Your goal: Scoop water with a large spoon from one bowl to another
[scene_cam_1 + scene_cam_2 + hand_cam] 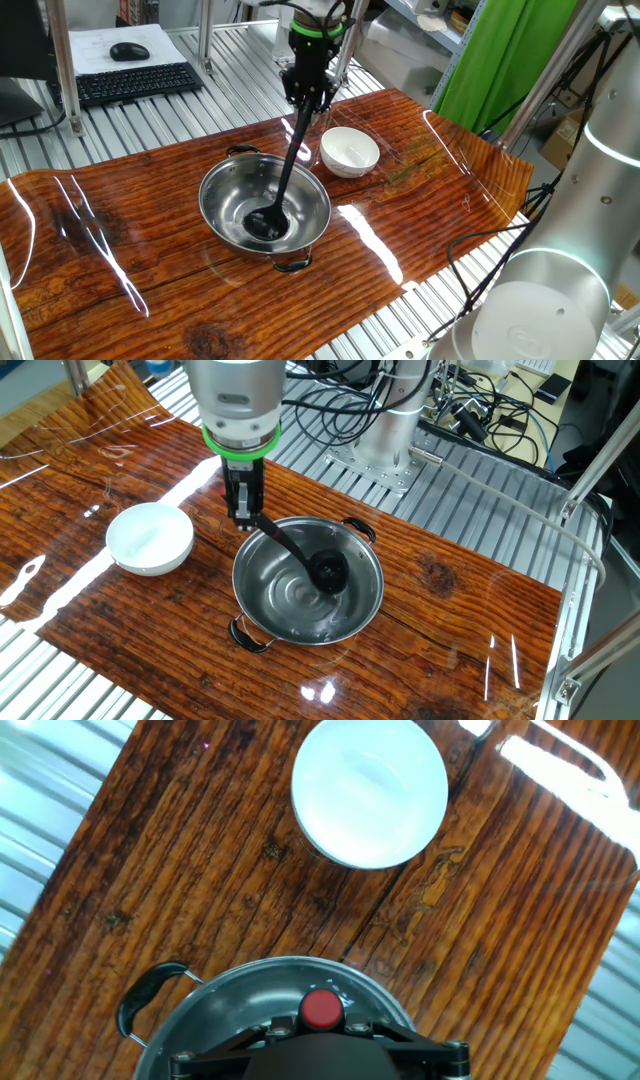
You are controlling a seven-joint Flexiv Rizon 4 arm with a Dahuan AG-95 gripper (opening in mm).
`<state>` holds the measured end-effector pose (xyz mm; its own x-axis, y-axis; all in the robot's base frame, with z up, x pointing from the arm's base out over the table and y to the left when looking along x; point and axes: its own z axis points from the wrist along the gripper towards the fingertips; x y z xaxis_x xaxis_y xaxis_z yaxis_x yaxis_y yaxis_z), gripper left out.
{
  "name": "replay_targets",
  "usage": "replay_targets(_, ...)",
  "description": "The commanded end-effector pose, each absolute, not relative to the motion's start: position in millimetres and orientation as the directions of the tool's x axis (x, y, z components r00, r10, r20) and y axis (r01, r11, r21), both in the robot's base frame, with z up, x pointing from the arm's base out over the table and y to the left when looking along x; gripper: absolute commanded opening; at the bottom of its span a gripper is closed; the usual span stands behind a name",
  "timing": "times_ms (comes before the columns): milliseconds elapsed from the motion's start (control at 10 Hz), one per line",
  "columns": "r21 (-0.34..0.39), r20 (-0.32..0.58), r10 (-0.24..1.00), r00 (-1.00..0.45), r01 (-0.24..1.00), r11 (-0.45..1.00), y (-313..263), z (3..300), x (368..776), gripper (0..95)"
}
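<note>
The black ladle (pixel 288 165) slants down from my gripper (pixel 309 98), its cup (pixel 262 224) resting low inside the steel bowl (pixel 222 182). In the other fixed view the gripper (pixel 245 517) is shut on the top of the ladle's handle (pixel 285 542), and the cup (pixel 328 572) sits near the bottom of the steel bowl (pixel 260 595). The small white bowl (pixel 349 151) stands just beyond the steel bowl; it also shows in the other fixed view (pixel 150 538) and in the hand view (pixel 369 790). The hand view shows the steel bowl's rim (pixel 215 982) and one loop handle (pixel 142 997).
The vessels stand on a glossy wooden board (pixel 130 250) over a slatted metal table. A keyboard (pixel 135 82) and mouse (pixel 129 51) lie at the back left. My own arm's base (pixel 385 435) with cables stands at the front right of the board. A green curtain (pixel 505 55) hangs at the right.
</note>
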<state>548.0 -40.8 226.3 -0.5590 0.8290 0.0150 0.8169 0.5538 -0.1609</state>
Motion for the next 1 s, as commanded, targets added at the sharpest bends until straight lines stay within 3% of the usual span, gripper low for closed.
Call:
replay_targets(100, -0.168, 0.013, 0.822, -0.569, 0.809, 0.563, -41.2, 226.4, 547.7, 0.0)
replay_targets(600, -0.185, 0.003, 0.806, -0.592, 0.792, 0.582, -40.9, 226.9, 547.7, 0.0)
replay_targets(1000, -0.134, 0.059, 0.839, -0.541, 0.828, 0.544, -41.9, 227.9, 548.7, 0.0)
